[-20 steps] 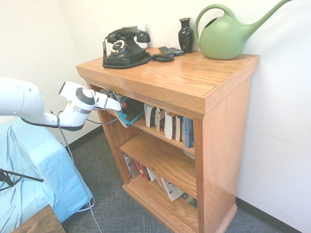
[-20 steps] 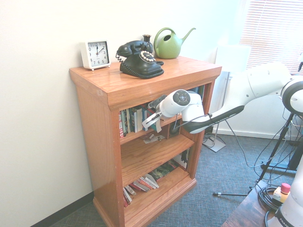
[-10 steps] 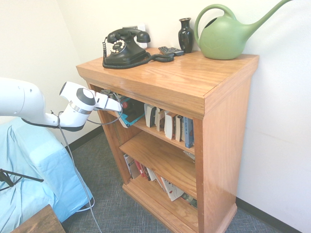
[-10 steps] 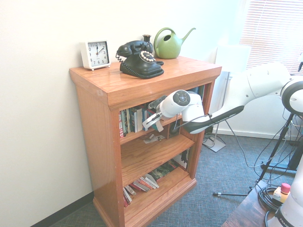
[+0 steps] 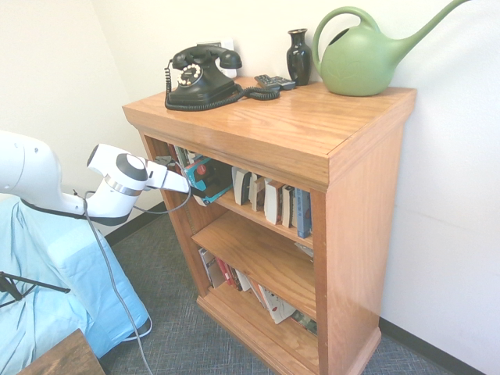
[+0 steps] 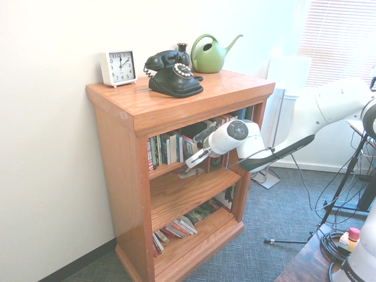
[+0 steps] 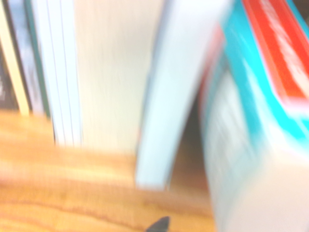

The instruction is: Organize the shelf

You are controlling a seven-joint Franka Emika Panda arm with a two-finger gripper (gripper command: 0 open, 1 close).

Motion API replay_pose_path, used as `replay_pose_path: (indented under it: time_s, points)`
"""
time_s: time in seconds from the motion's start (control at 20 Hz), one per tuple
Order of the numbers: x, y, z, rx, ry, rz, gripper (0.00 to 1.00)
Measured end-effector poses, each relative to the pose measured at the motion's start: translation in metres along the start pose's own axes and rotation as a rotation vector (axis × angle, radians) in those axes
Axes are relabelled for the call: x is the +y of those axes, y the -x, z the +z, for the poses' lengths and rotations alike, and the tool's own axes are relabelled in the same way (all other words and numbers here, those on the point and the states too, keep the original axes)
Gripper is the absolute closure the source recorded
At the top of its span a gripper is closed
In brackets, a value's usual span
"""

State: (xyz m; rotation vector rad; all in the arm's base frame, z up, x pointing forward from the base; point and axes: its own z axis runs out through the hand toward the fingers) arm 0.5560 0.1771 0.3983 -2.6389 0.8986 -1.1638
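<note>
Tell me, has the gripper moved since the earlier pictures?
Yes. Judged against the bookcase in the second exterior view, the gripper has shifted down and toward the picture's right.

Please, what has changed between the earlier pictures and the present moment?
The hand moved back from the upper books and somewhat lower. Whether it let go of something, I cannot tell. The telephone, clock and watering can stayed the same.
</note>
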Motion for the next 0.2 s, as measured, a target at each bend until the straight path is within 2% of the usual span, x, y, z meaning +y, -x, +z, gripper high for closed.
replay_pose_path:
  time_s: [0.2]
  points:
    - [0.028, 0.006, -0.024, -0.006, -0.01, 0.023, 0.0]
